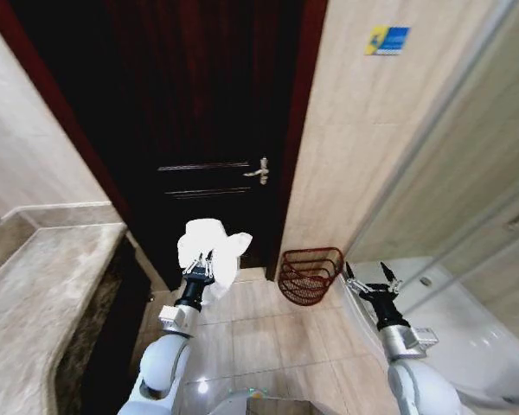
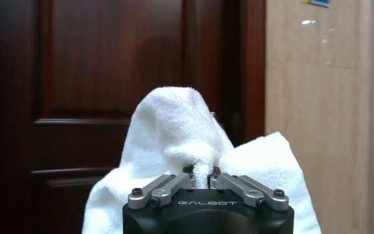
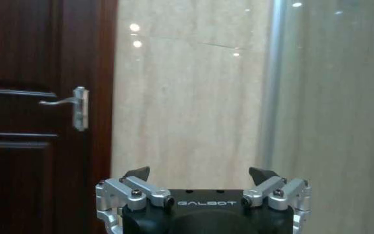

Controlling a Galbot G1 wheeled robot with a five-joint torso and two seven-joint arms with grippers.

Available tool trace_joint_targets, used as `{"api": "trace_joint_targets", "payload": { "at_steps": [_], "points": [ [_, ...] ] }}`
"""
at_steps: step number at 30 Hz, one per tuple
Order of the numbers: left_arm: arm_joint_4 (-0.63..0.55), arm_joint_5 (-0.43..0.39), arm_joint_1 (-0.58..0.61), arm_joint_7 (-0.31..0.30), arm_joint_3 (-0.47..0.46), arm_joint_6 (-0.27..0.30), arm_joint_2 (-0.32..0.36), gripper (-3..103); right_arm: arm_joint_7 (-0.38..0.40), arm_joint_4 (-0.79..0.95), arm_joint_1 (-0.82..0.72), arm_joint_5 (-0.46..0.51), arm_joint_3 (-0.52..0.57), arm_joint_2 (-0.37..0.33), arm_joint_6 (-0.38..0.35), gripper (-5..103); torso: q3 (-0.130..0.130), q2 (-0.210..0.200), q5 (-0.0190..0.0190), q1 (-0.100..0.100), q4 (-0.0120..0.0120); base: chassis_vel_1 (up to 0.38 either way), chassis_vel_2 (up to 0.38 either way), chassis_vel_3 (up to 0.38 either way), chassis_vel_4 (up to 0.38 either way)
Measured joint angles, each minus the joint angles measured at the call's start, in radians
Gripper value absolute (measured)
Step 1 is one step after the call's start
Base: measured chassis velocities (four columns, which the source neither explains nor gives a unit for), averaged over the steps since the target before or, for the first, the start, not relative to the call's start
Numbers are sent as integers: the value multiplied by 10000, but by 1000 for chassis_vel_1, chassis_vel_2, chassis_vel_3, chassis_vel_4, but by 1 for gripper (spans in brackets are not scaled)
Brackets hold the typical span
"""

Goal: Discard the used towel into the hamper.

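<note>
A white towel hangs bunched from my left gripper, which is shut on it and held up in front of the dark door. The left wrist view has the towel draped over the pinched fingers of that gripper. The hamper, a reddish-brown wire basket, stands on the floor by the tiled wall to the right of the door, right of the towel and lower. My right gripper is open and empty, raised just right of the hamper; the right wrist view sees its spread fingers.
A dark wooden door with a metal handle fills the middle. A stone countertop runs along the left. A glass shower screen and white tub edge lie on the right. Beige floor tiles are open between my arms.
</note>
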Motion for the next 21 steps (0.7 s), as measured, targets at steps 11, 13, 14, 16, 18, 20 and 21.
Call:
{"api": "trace_joint_targets", "payload": {
  "at_steps": [11, 13, 14, 16, 18, 20, 21],
  "points": [
    [34, 20, -18, 0, 8, -8, -34, 6, 27, -51, -2, -5, -2, -13, 19, 100, 0, 0, 0, 0, -2, -87, -97, -103, -95],
    [49, 17, -19, 1, 11, -8, -34, 6, 32, -57, -2, -5, -2, -14, 22, 100, 0, 0, 0, 0, -3, -110, -102, -104, -107],
    [64, 14, -22, 12, 11, -12, -37, 6, 36, -62, -3, -6, -4, -14, 25, 100, 0, 0, 1, 0, -3, -107, -95, -63, -83],
    [104, -58, -28, 23, 15, -44, -65, 6, 46, -93, -2, -6, -12, -5, 78, 100, 0, 0, 1, 0, -3, -69, -44, -44, -51],
    [123, -115, -30, 3, 26, -68, -81, 6, 46, -124, 0, -6, -23, 1, 150, 100, 0, 0, 0, 0, -2, -34, -14, -13, -26],
    [151, -179, -32, -28, 29, -120, -102, 6, 35, -165, 10, -5, -40, 7, 243, 100, 0, 0, 0, 1, 2, 0, 0, 0, 0],
    [154, -197, -32, -40, 24, -139, -109, 6, 26, -190, 16, -6, -57, 16, 283, 100, 0, 0, 0, 1, 1, 0, 0, 0, 0]
  ]
}}
